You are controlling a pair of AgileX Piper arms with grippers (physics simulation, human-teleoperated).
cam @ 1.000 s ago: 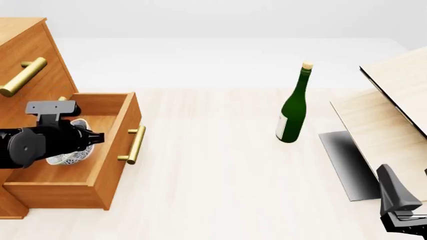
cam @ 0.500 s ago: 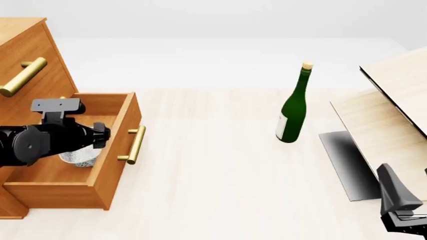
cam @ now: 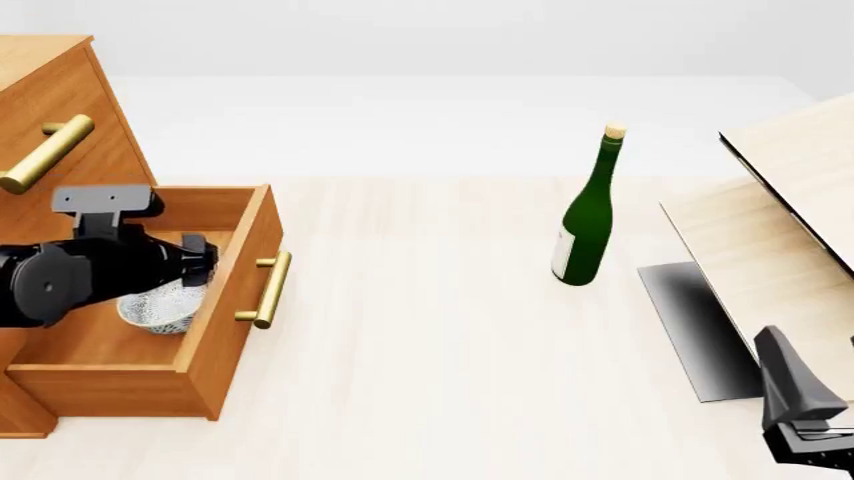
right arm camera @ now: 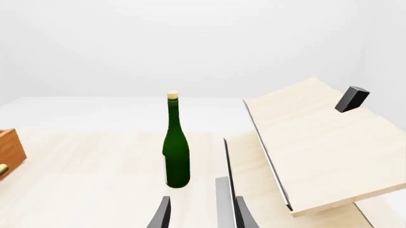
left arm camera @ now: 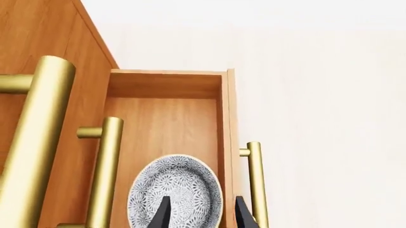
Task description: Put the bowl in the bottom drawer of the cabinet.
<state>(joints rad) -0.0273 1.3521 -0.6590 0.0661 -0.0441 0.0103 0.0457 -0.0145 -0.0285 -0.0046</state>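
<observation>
The speckled white bowl [cam: 151, 312] stands upright on the floor of the pulled-out bottom drawer [cam: 235, 330] of the orange-brown cabinet [cam: 60, 100]. In the left wrist view the bowl [left arm camera: 176, 192] lies near the drawer's front wall [left arm camera: 227, 123]. My left gripper [cam: 194, 268] hovers just above it, open [left arm camera: 203, 216], with one finger over the bowl's inside and the other beyond the drawer front; neither visibly touches it. At the table's near right corner my right gripper [cam: 807, 435] stays open [right arm camera: 203, 216] and holds nothing.
A green bottle [cam: 585, 215] with a cork stands mid-table. Pale wood boards [cam: 774, 230] lean at the right over a dark grey sheet [cam: 694, 325]. Brass bar handles [cam: 271, 288] stick out from the drawer fronts, close to my left arm.
A second ago the bowl hung tilted in my left gripper over the drawer. It now rests upright on the drawer floor, released, and the gripper has lifted slightly. The right arm has not moved.
</observation>
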